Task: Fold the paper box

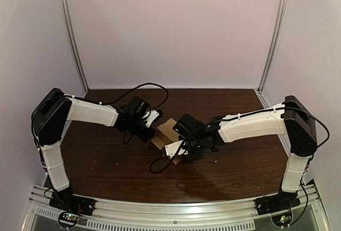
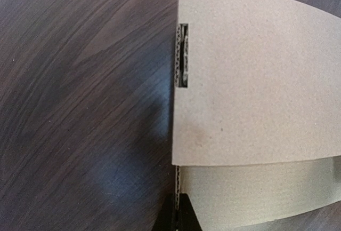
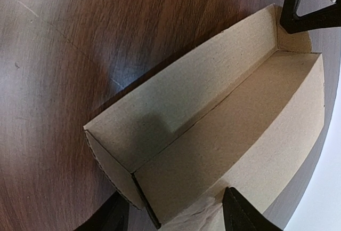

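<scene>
Top external view shows 1 brown cardboard box [image 1: 166, 129] sitting on the dark wood bench [image 1: 106, 161] at about mid-depth, between 2 arms that reach in from either side. The left gripper [image 1: 153, 120] meets the box at its left side. The right gripper [image 1: 178, 148] is at the box's near right end, with a black cable looping below it. In the left wrist view, the 2 dark fingers [image 2: 189, 221] of the left gripper are closed together on the thin corrugated edge of 1 box wall. A flat panel spreads to the right above them, and 1 narrow slot [image 2: 183, 55] is cut near that panel's left edge. In the right wrist view, the box lies open-topped and tilted across the picture. It shows 2 long walls, 1 short end wall nearest the camera, and its bare floor. The right gripper's 2 fingers [image 3: 242, 212] stand wide apart with that near end between them. Whether they press on the cardboard or only straddle it, I cannot tell. The left gripper shows as a dark shape at the box's far corner.
</scene>
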`<state>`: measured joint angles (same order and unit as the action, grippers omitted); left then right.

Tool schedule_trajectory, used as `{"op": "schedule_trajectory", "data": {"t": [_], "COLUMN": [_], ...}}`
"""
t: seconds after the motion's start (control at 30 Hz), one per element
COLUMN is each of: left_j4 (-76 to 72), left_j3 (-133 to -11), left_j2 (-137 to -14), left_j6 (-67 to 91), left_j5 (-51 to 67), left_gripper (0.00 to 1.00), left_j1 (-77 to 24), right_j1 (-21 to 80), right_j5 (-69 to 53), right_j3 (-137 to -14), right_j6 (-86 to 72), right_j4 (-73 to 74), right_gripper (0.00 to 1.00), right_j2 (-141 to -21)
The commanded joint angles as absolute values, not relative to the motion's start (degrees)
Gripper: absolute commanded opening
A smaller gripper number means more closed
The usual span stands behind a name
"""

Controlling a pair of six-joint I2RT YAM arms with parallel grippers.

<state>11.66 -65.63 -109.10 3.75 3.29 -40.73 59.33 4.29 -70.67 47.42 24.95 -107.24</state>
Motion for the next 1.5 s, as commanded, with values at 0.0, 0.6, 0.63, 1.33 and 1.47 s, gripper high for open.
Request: {"op": "schedule_trajectory", "data": {"t": [0.0,0.6,0.63,1.33,1.47], "left_j4": [12.28,24.93,25.19,31.68,34.4], "left_j3": [-69.51,-78.53,-78.78,-83.92,-86.62], "left_j2": [-110.56,-113.2,-113.28,-115.96,-117.46], "left_j6": [4.56,6.92,6.87,7.11,7.33], "left_j5": [4.0,3.49,3.45,3.39,3.6], "left_gripper": [0.0,0.0,0.0,0.0,0.0], "left_j1": [-42.05,-42.36,-42.36,-42.36,-42.32], "right_j1": [59.37,59.33,59.35,59.33,59.33], "right_j5": [0.18,0.43,0.42,0.23,0.18], "right_j3": [-70.4,-71.69,-71.76,-73.53,-72.91], "right_j6": [47.53,47.02,46.91,47.81,49.0], "right_j4": [29.3,29.83,29.85,33.55,33.88], "right_gripper": [0.61,0.56,0.56,0.56,0.56], "right_j2": [-110.22,-111.54,-111.53,-113.41,-113.52]}}
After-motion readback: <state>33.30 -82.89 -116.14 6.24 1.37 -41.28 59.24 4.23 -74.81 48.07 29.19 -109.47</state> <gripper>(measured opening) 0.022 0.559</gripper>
